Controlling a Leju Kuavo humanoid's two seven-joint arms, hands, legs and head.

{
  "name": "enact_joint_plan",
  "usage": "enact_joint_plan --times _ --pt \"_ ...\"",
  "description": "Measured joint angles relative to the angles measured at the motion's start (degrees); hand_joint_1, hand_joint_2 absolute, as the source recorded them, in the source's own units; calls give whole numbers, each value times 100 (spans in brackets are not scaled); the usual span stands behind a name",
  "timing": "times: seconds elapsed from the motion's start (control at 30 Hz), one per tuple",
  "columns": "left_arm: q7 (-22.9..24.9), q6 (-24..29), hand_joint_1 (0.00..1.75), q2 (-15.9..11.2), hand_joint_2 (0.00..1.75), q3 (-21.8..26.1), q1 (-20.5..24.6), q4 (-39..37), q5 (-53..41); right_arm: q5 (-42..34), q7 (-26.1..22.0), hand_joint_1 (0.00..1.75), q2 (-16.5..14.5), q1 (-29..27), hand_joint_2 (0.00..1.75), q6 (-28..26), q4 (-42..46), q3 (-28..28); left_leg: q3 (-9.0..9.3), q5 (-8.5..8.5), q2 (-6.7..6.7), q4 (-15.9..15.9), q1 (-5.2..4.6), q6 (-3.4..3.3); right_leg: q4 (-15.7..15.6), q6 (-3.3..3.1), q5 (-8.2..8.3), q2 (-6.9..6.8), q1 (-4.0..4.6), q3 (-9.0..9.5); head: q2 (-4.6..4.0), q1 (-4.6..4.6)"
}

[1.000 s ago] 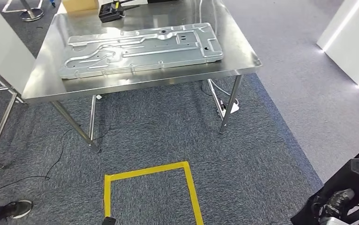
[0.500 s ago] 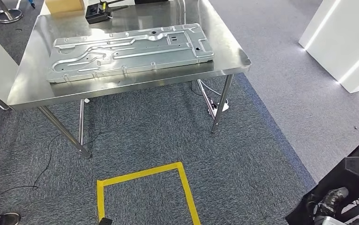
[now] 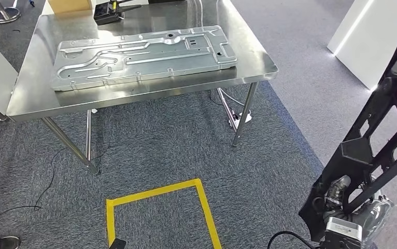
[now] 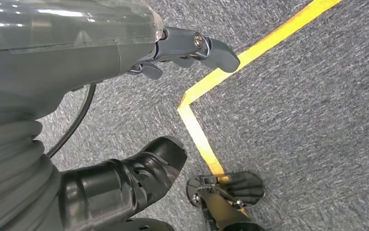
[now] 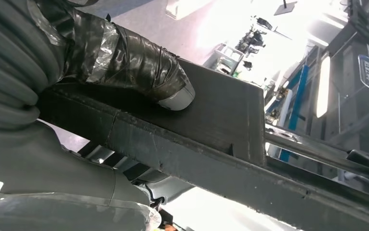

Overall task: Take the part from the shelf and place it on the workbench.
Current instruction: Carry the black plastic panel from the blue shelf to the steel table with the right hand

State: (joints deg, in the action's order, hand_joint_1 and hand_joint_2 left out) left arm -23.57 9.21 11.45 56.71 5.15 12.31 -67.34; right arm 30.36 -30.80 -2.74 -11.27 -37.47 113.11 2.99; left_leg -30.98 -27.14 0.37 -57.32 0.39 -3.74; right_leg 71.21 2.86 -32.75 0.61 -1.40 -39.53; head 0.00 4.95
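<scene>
Right hand [image 3: 341, 194] clamped on black frame part [image 3: 380, 129] rising above it, left hand [image 4: 192, 45] fingers apart, empty, workbench [image 3: 134, 98] well ahead

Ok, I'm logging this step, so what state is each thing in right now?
black part: held off the floor by the right hand, standing tilted, not yet on the workbench.
right hand: grips the black part, thumb pressed on it.
left hand: holds nothing, hangs over the carpet.
workbench: carries a metal panel.
metal panel: lies flat on the workbench.
</scene>
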Motion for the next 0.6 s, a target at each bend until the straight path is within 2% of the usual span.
enact_joint_plan --times 0.03,0.07,0.1,0.13,0.2,0.23,0.27,0.37,0.4,0.5,0.6 --pt "1 -1 0 -2 175 0 -5 0 -1 2 5 175 25 5 175 -5 -22 21 0 -7 15 -5 2 8 212 13 -32 -13 -12 -114 0 1" --pt "1 1 0 -3 175 -1 -7 0 -1 3 13 175 48 7 175 -15 -41 41 1 -17 24 -13 6 22 227 24 42 -22 -25 -134 0 0" --pt "2 2 0 -3 175 -1 -8 0 -2 5 22 175 70 14 175 -32 -55 60 7 -32 29 -29 14 45 4 31 218 -35 -38 -33 0 1" --pt "4 6 0 -3 175 -3 -7 0 -4 9 31 175 91 22 175 -57 -62 79 12 -55 32 -52 22 73 -379 35 426 -60 -52 150 0 1" --pt "10 21 0 -8 175 -4 -3 0 -11 25 44 175 119 44 175 -116 -70 111 9 -108 32 -106 12 149 -1035 4 652 -104 -38 466 0 1" --pt "13 32 0 -11 175 -6 -3 0 -17 38 44 175 127 49 175 -145 -73 125 5 -130 32 -125 -2 180 -1188 -26 672 -110 -32 530 0 -3" --pt "15 42 0 -16 175 -7 -3 0 -22 51 39 175 130 51 175 -166 -76 136 0 -143 31 -132 -15 177 -1217 -56 652 -102 -21 536 0 -7" --pt "23 58 0 -24 175 -10 -2 0 -33 92 -31 175 134 44 175 -195 -73 155 11 -139 32 -114 -12 76 -1232 -107 661 -66 -7 535 0 -14" --pt "25 59 0 -24 175 -10 2 0 -33 108 -64 175 135 41 175 -198 -68 157 20 -133 33 -101 -7 66 -1231 -128 655 -61 3 537 0 -14" --pt "27 61 0 -24 175 -12 9 0 -33 152 -127 175 134 22 175 -202 -59 157 48 -121 34 -60 4 87 -1228 -176 642 -59 21 543 0 -14" --pt "33 62 0 -25 175 -12 7 0 -42 215 -156 175 134 -5 175 -205 -59 157 56 -116 34 -43 20 187 -1227 -197 642 -59 26 544 0 -13"
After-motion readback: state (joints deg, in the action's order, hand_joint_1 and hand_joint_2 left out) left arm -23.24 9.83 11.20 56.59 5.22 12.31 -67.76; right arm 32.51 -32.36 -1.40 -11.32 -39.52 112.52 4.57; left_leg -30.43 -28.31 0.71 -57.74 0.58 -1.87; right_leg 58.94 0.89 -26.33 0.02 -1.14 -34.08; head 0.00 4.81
